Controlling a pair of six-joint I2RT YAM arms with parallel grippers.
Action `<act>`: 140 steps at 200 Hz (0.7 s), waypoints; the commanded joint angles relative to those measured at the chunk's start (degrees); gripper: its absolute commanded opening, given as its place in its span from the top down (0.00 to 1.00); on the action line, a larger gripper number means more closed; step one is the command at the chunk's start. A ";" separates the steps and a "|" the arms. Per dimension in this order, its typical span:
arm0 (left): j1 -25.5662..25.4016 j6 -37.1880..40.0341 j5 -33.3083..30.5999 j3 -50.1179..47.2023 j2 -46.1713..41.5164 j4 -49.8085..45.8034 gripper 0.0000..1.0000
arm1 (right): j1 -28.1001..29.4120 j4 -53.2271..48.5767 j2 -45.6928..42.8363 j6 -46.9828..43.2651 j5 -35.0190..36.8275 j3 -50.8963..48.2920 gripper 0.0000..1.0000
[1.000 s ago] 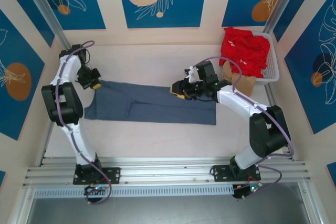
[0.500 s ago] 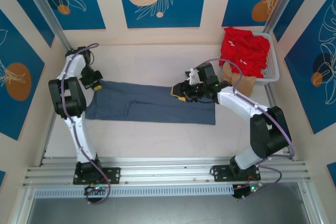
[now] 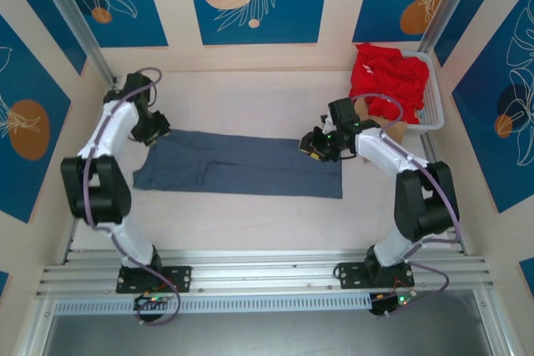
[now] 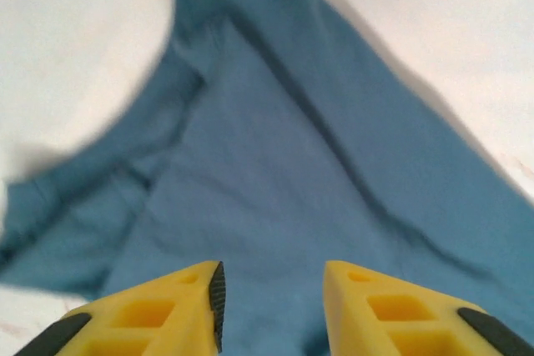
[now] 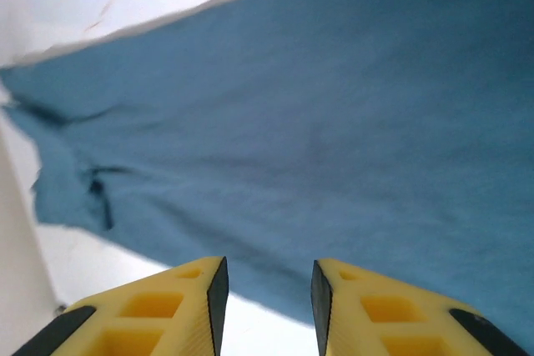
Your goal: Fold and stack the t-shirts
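The slate blue-grey t-shirt (image 3: 238,164) lies flat in a long strip left of the white basket (image 3: 432,106) that holds the red t-shirts (image 3: 385,77). The left gripper (image 3: 155,128), clamped a second ago, is now narrowly parted and empty over the shirt's far end. The right gripper (image 3: 311,146), also narrowly parted and empty, has slid toward the basket end.

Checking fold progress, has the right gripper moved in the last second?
Yes. The right gripper went rightward along the blue-grey shirt, nearer the white basket.
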 commanded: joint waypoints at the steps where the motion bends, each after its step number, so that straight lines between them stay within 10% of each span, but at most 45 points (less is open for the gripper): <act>1: -3.72 -14.95 9.86 -12.24 -0.94 6.93 0.71 | -1.96 -8.07 5.88 -4.72 5.03 5.37 0.66; 78: -7.68 -26.08 7.82 -14.08 8.71 12.91 0.80 | -1.77 -21.92 22.37 -5.83 12.89 17.83 0.68; 140: -8.35 -19.49 14.09 8.60 27.85 10.86 0.82 | 1.07 -21.61 15.29 1.75 10.85 5.78 0.68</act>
